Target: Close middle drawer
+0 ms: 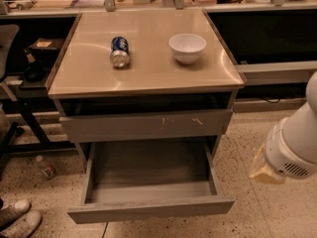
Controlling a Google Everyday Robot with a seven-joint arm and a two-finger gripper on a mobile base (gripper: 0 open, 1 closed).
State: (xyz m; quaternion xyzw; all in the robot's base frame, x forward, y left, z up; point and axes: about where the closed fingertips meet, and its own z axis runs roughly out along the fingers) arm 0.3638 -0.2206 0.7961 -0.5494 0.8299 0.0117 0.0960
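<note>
Drawer cabinet seen from above and in front. The middle drawer (148, 209) occupies the lower centre of the frame, pulled far out of the cabinet, its shallow box empty and its plain front panel facing the viewer. Above it sits the top drawer (143, 125), slightly ajar, its front marked by white scratches. On the cabinet top (148, 81) lie a blue soda can (119, 51) on its side and, to its right, an upright white bowl (187, 47). The gripper (261, 168) is at the right edge of the frame, a tan part below the white arm housing (297, 143), well apart from the drawer and to the right of it; whether it is open or closed cannot be told. A plastic bottle (46, 166) and a pair of shoes (17, 217) are at lower left on the floor. Handling, as judged: the drawer looks rigid and, being empty, light, and should slide on its runners. With no handle, it is best pushed flat against the middle of the front panel; an off-centre push may skew it.
</note>
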